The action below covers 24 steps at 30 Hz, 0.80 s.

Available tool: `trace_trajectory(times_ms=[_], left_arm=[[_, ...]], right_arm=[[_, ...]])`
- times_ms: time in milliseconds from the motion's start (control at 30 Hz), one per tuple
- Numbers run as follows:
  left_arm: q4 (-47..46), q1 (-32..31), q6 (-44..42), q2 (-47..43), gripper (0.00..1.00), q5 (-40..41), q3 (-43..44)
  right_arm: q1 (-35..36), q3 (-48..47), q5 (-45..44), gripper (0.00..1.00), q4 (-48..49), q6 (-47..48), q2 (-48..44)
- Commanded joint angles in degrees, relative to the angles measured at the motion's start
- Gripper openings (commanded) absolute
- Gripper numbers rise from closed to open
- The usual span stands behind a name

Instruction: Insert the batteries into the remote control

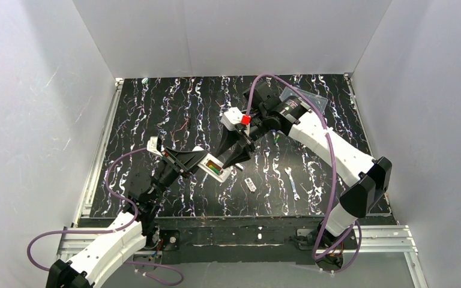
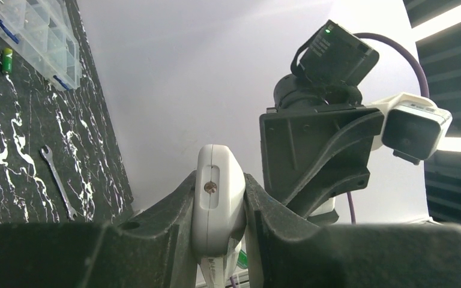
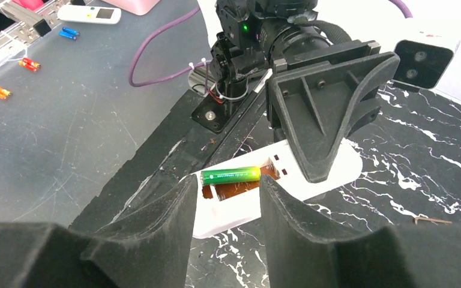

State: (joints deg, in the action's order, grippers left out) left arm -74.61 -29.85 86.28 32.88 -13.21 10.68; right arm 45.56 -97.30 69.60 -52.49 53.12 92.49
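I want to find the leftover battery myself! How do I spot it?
Look at the black marbled table, toward its far right, where a clear plastic organizer box sits. The loose battery lies beside that box. It is a tiny green cylinder, unlike the flat silver wrench nearer the arms.

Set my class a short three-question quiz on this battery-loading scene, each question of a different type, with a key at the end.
1. True or false: the left gripper is clamped on the remote control.
2. Multiple choice: in the right wrist view, where does the green battery lie?
A. in the remote control's open compartment
B. on a plate
C. in a cup
3. Short answer: which hand tool lies on the table, to the right of the remote control in the top view?

Key: 1 true. 2 A. 3 the wrench.
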Motion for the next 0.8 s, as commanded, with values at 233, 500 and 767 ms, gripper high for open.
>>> trace_trajectory(times_ms=[233, 500, 767], left_arm=[[-7.66, 0.05, -1.55, -1.16, 0.0, -2.3, 3.12], [-7.48, 0.04, -1.42, -1.16, 0.0, -1.94, 3.08], [-7.48, 0.06, -1.29, -1.25, 0.0, -1.59, 3.01]], right_arm=[[0.28, 0.91, 2.47, 0.47, -2.09, 2.11, -0.41], [2.03, -0.39, 1.14, 0.51, -4.35, 2.96, 1.6], [3.09, -0.53, -0.65, 0.53, -5.24, 3.36, 2.67]])
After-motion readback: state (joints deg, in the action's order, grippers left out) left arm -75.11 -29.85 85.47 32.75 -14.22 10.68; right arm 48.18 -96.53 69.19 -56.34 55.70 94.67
